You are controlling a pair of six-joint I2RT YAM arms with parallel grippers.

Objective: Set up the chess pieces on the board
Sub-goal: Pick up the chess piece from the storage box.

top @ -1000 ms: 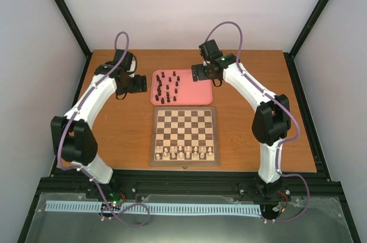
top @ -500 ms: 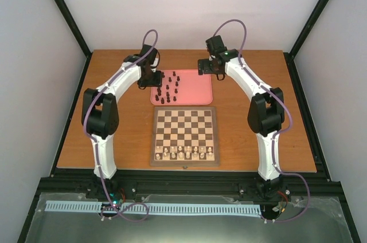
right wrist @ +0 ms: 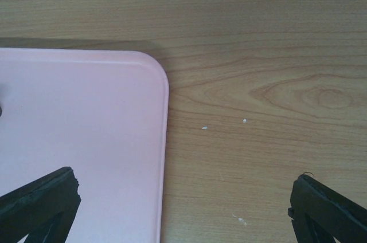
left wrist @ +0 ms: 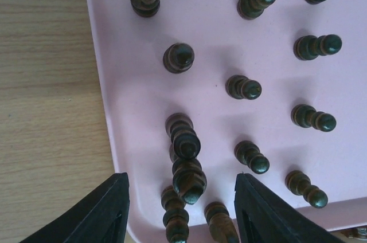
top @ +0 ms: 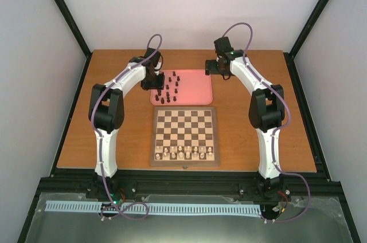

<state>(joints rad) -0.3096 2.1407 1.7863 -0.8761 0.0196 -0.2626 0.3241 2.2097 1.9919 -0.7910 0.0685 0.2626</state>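
Several dark chess pieces [top: 166, 89] stand on the left part of a pink tray [top: 195, 88], behind the board [top: 184, 118]. My left gripper [top: 153, 80] hangs over the tray's left edge. In the left wrist view my left gripper [left wrist: 182, 211] is open, its fingers [left wrist: 109, 211] on either side of a tall dark piece [left wrist: 187, 179] without touching it, and other dark pieces [left wrist: 243, 87] stand further out. My right gripper [top: 215, 66] is over the tray's far right corner [right wrist: 155, 71]. Seen from its wrist, my right gripper [right wrist: 183, 208] is wide open and holds nothing.
Pale cream pieces [top: 184, 152] fill the board's near rows. The tray's right half [right wrist: 80, 140] is bare pink. Brown tabletop [right wrist: 258, 82] lies around the tray and board. Black frame posts and pale walls enclose the table.
My left arm has swung right from beside the tray to over its left edge, and its jaws have narrowed. My right gripper has drifted toward the tray's far right corner.
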